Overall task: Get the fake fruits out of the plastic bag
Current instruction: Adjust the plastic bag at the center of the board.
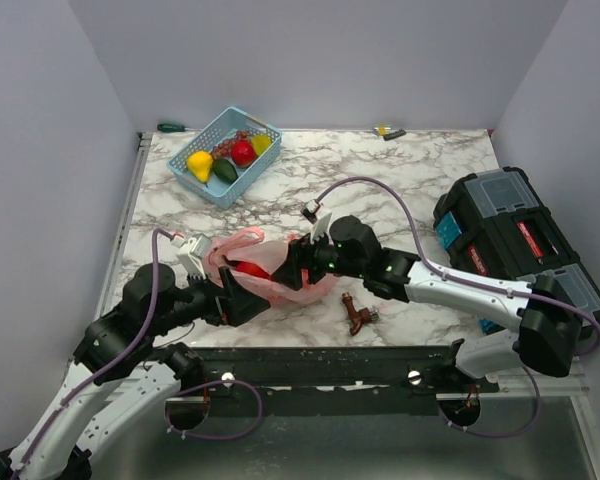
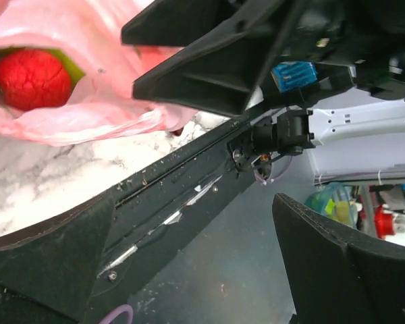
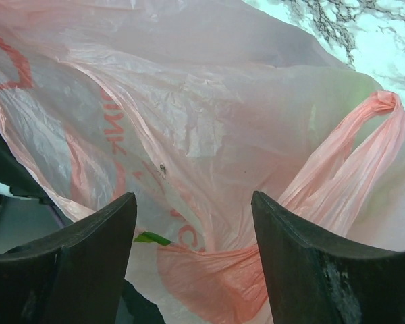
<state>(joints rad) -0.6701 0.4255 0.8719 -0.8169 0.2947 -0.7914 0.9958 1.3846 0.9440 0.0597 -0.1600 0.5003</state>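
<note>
Left hand (image 2: 192, 206): yours stands apart, empty, at the plastic bag (image 2: 88, 118) mouth.
Right hand (image 3: 192, 202): apart, facing the bag, probably to spread it.
Fake fruits (image 2: 34, 77): red one inside.

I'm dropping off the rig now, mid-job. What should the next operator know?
Left gripper: open, empty, beside the plastic bag.
Right gripper: open, fingers against the bag's film and handle, not clamped.
The bag lies mid-table between both grippers. A red fruit and a green thing show inside it.
Done: several fruits lie in the blue basket, far left.
Left: get the red fruit and anything else out of the bag.
</note>
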